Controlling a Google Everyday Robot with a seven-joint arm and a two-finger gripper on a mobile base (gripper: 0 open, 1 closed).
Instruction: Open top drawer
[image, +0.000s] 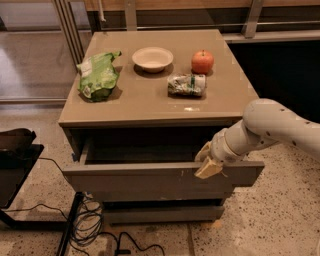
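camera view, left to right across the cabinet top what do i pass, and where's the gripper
green snack bag → white bowl → red apple. The crushed can overlaps the apple's span, so it is left out. Lower down, the gripper is at the front edge of the partly open top drawer, right of centre.

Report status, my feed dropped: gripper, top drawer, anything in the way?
Gripper on upper front edge of top drawer, right of centre. Drawer partly out, interior showing. Cables on floor below its left end; nothing seen blocking the pull.
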